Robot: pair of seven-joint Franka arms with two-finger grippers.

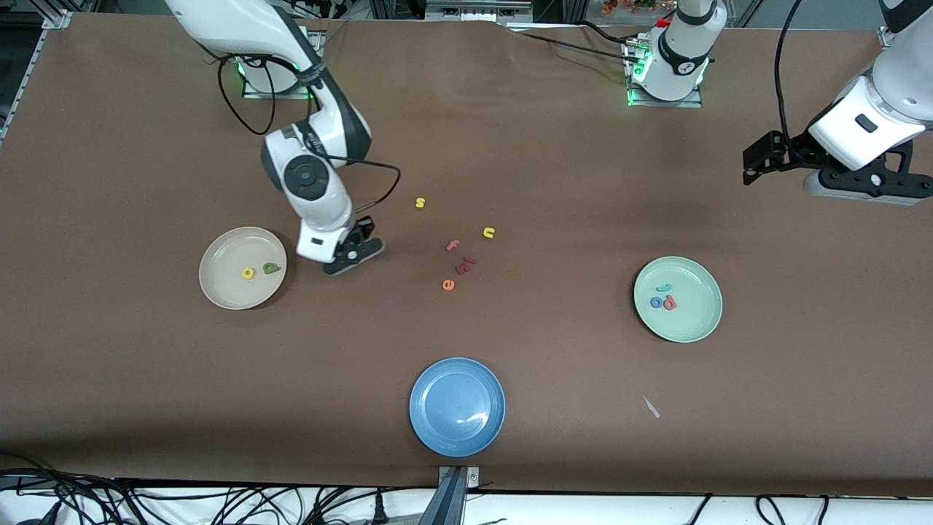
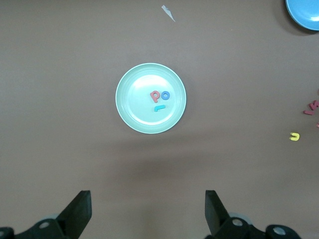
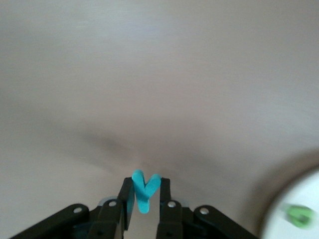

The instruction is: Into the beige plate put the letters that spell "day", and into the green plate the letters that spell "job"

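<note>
The beige plate [image 1: 226, 281] holds the yellow "a" [image 1: 248, 273] and the green "d" [image 1: 272, 268]. My right gripper [image 1: 356, 252] hangs low over the bare table just beside that plate. In the right wrist view the right gripper [image 3: 144, 185] is shut on the teal "y" [image 3: 143, 195], and the beige plate's edge [image 3: 279, 224] shows with the green "d" [image 3: 299, 215]. The green plate [image 1: 692, 321] carries the teal "j" [image 1: 663, 288], blue "o" [image 1: 657, 301] and red "b" [image 1: 669, 302]. My left gripper [image 2: 148, 214] waits open, high over the table near the green plate [image 2: 129, 112].
A blue plate [image 1: 457, 406] lies near the front edge. Loose letters sit mid-table: yellow "s" [image 1: 420, 203], yellow "u" [image 1: 488, 232], pink "f" [image 1: 453, 246], a red piece [image 1: 466, 264], orange "e" [image 1: 448, 285]. A white scrap [image 1: 651, 407] lies nearer the front camera than the green plate.
</note>
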